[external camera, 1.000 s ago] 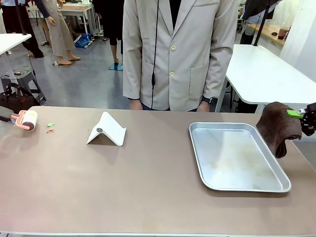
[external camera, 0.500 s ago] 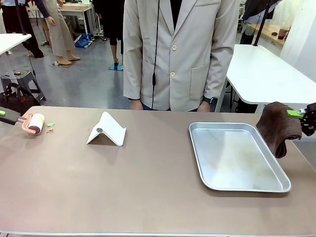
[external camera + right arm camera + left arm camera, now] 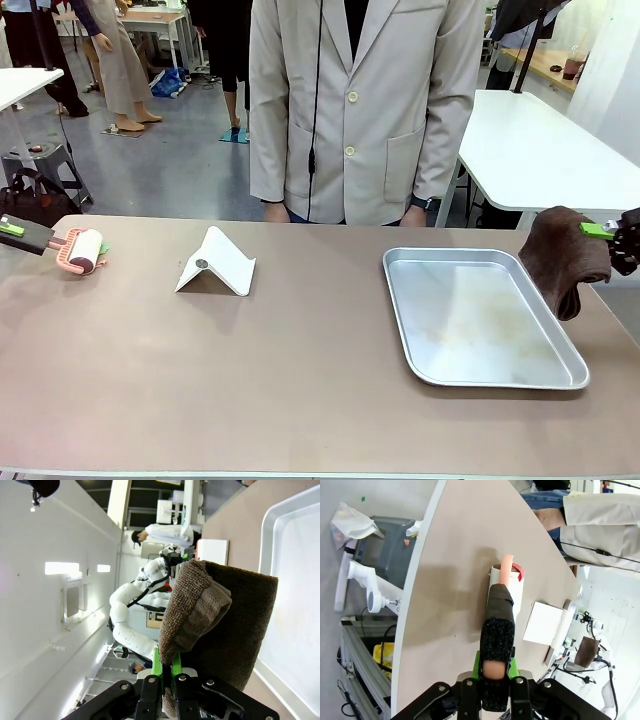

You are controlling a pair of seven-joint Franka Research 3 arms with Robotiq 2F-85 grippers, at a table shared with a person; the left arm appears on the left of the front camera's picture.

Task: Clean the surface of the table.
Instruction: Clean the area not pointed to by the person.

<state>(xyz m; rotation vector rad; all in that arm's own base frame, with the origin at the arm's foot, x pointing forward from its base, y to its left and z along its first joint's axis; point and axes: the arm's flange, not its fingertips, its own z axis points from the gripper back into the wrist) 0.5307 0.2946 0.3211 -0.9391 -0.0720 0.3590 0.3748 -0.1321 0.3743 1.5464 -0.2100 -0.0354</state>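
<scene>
The taupe-brown table point(image 3: 300, 370) spans the front view. At its far left my left gripper point(image 3: 12, 230) is shut on the black handle of a lint roller point(image 3: 85, 250). The roller's white drum lies on the tabletop, with a sliver of a green scrap point(image 3: 105, 248) at its right edge. The left wrist view shows the same gripper point(image 3: 496, 672) clamped on the handle and the lint roller point(image 3: 507, 587) resting on the table point(image 3: 455, 555). At the far right my right gripper point(image 3: 600, 230) is shut on a brown cloth point(image 3: 565, 258), which hangs above the table's edge. The right wrist view shows this gripper point(image 3: 165, 667) and the cloth point(image 3: 225, 615).
A shiny metal tray point(image 3: 400, 320) lies right of centre, just left of the hanging cloth. A white folded stand point(image 3: 215, 265) sits left of centre. A person in a beige jacket point(image 3: 365, 110) stands at the far side with hands low behind the table edge.
My left gripper has pushed the lint roller rightward along the table, over the small green and orange scraps. The right gripper and cloth have not moved.
</scene>
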